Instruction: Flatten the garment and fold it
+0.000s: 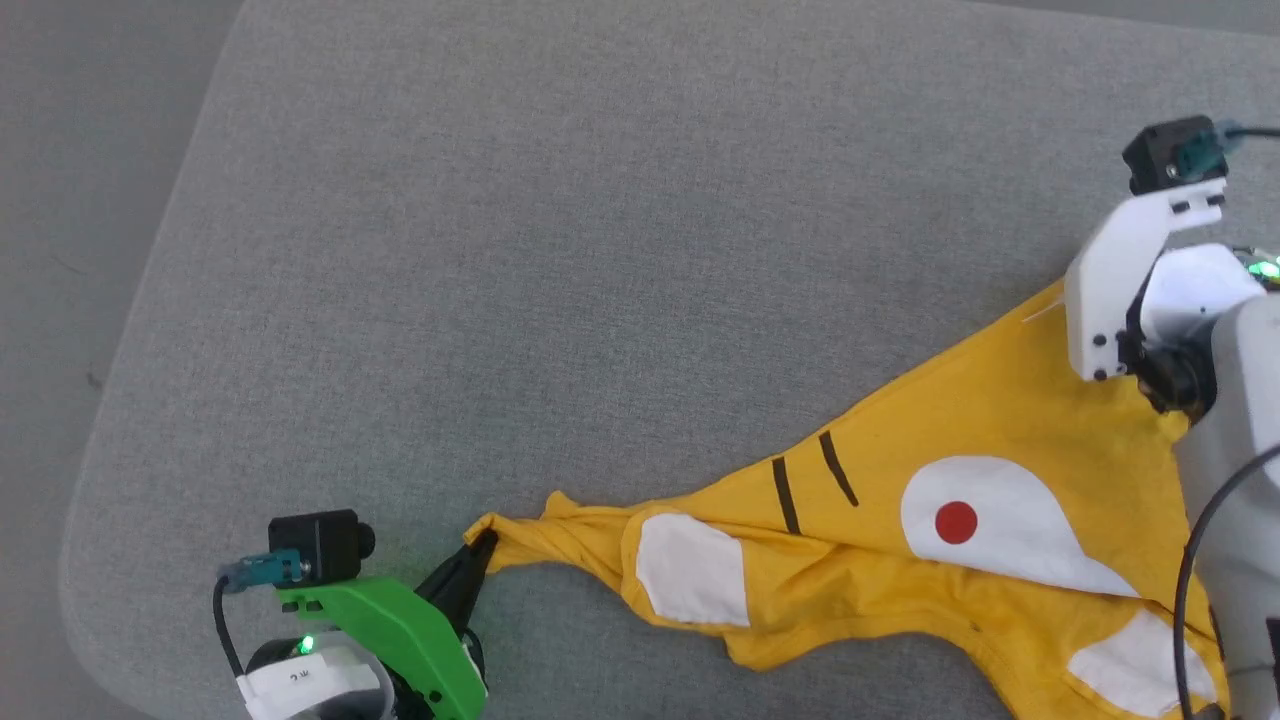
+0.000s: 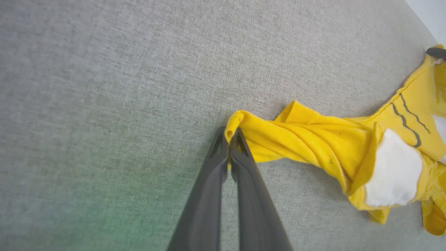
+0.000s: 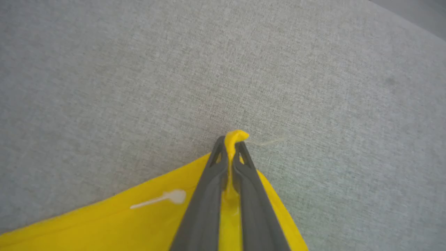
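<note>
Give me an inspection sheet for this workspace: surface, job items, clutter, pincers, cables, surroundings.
Surface: grey fabric pad with a rounded corner.
Job's things: garment, yellow, twisted and bunched at its left end, flatter toward the right; not yet flat or folded.
Clutter: nothing seen.
Pincers: left pincer shut on the garment's twisted end; right pincer shut on a far corner of it.
Cables: dark cable loops from the left wrist camera; second cable hangs beside the right arm, over the cloth.
Surroundings: grey floor beyond the pad.
</note>
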Tool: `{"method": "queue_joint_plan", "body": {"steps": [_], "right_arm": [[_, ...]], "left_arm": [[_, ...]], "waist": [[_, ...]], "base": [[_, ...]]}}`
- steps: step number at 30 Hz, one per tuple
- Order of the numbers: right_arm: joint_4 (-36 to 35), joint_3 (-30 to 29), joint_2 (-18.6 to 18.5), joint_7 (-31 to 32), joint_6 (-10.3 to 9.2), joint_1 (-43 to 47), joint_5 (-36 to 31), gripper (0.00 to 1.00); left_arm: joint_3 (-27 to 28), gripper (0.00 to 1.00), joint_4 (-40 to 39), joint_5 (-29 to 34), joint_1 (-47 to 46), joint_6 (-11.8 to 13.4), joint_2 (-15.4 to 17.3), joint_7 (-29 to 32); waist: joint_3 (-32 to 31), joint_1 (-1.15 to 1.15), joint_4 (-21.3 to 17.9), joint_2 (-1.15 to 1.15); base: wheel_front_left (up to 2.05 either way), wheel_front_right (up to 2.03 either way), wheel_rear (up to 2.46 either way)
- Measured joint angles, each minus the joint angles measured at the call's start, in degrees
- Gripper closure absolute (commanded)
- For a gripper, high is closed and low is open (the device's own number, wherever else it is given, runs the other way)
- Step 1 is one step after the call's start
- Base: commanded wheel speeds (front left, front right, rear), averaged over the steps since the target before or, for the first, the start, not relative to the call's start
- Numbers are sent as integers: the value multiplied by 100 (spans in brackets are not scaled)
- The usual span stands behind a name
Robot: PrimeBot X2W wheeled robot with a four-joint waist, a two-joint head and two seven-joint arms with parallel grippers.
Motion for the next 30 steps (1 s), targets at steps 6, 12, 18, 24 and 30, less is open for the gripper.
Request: {"method": "queue_joint_plan", "body": {"steps": [6, 12, 18, 24, 30], "right_arm": [[-695, -360, 200, -1037, 0, 809, 126, 100], [-1663, -739, 503, -1818, 0, 1958, 405, 100], [-2607, -980, 594, -1740, 0, 2666, 557, 100], [-3249, -784, 97, -1012, 0, 2433, 610, 100], [-3343, -296, -801, -346, 0, 1058, 617, 100]], "left_arm": [[51, 100, 136, -26, 26, -78, 32, -140], [200, 100, -16, 31, 105, -26, 48, -433], [385, 100, -261, 37, -159, -40, 46, -693], [578, 100, -396, -320, -1536, -145, -10, -550], [576, 100, 110, -272, -3593, -149, 21, -231]], "waist": [[-258, 0, -99, 0], [-631, 0, -290, 0], [-914, 0, -593, 0], [-967, 0, -879, 0], [-651, 0, -999, 0]], "base": [[0, 0, 0], [0, 0, 0], [0, 0, 0], [0, 0, 0], [0, 0, 0]]}}
